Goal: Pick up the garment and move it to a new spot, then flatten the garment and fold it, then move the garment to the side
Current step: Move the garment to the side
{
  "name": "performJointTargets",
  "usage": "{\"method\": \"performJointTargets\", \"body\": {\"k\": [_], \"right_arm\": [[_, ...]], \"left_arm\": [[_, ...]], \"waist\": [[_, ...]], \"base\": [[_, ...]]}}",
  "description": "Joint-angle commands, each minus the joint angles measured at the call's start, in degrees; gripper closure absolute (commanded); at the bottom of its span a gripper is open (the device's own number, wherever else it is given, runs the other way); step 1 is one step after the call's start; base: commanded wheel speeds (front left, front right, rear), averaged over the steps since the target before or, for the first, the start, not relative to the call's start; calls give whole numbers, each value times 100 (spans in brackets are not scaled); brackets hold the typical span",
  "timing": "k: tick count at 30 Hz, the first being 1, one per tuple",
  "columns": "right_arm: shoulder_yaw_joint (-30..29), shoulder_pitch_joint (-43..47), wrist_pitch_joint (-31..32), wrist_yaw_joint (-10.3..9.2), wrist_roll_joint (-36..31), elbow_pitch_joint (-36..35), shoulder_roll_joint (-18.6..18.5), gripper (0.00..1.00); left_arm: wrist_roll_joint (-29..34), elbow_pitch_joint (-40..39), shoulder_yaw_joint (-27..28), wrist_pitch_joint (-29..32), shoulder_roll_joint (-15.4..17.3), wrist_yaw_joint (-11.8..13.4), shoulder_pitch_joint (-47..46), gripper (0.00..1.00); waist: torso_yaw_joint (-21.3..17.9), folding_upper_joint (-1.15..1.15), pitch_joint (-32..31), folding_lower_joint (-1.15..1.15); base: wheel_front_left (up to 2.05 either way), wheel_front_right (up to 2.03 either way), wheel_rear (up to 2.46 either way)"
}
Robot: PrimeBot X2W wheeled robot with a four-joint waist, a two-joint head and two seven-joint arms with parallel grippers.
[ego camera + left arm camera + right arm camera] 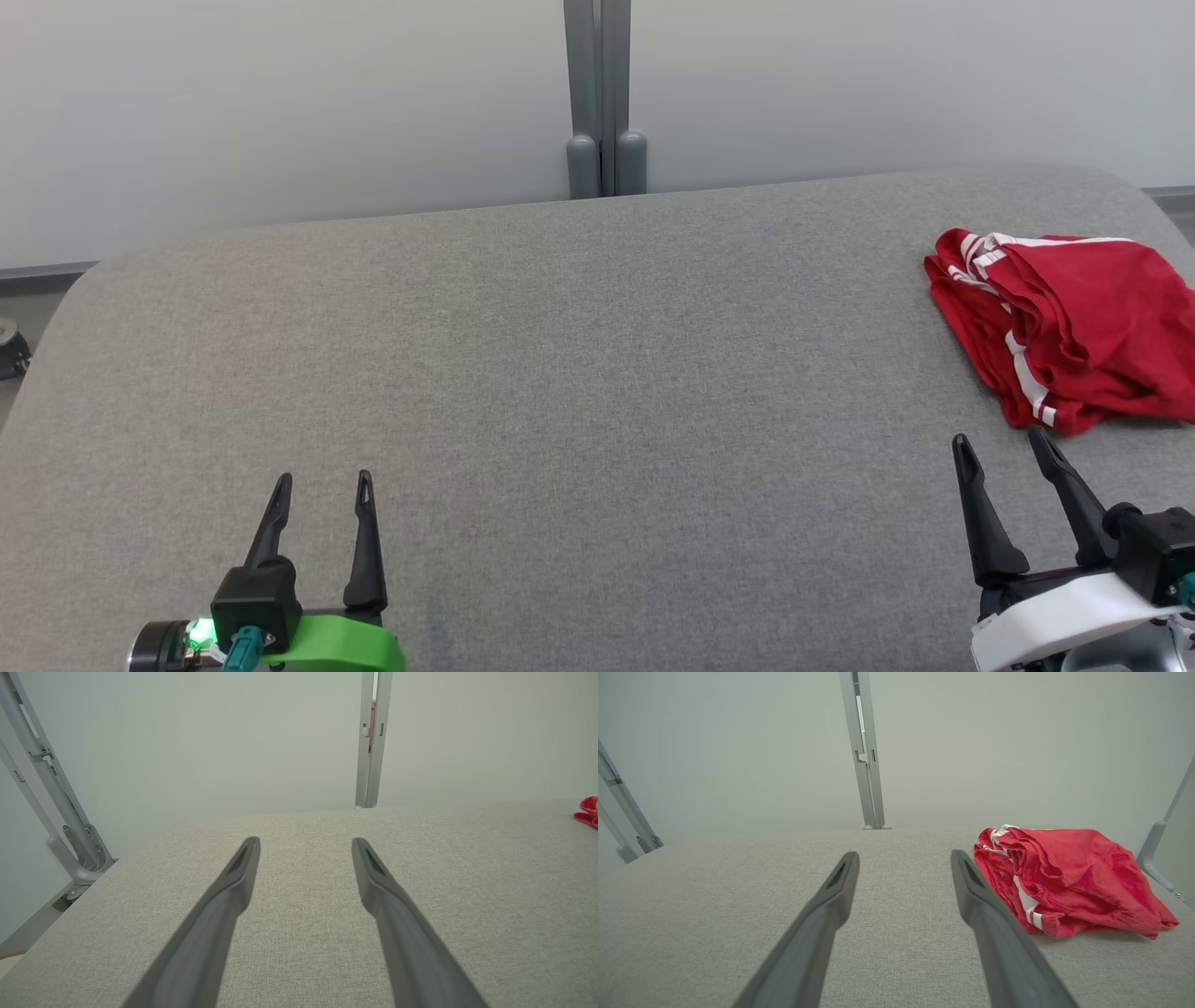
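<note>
Grey fabric tabletop (560, 355) is spreading beneath both arms; at its near left the left gripper (324, 476) is hovering with jaws well apart, holding nothing. At the near right the right gripper (999, 436) is gaping equally wide and empty, just short of the crumpled red white-striped garment (1074, 317) lying by the right edge, a grey post (605, 93) rising beyond.

Dark two-fingered left gripper (324, 476) on green wrist piece, over near-left part of the grey fabric table (597, 373), fingers spread, empty; dark two-fingered right gripper (999, 436) on white wrist piece, over near-right part, likewise spread, empty.
</note>
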Motion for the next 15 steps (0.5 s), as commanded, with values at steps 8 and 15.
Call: {"method": "performJointTargets", "body": {"k": [8,15], "right_arm": [[-52,118,6,-10,-39,-49,35,0],[-87,128,-15,-10,-4,-43,88,0]], "left_arm": [[-51,74,-30,-15,68,-5,66,0],[-86,105,-35,-15,92,23,55,0]], "waist": [[36,0,-1,1],[32,0,-4,1]], "base": [[0,0,0],[0,0,0]]}}
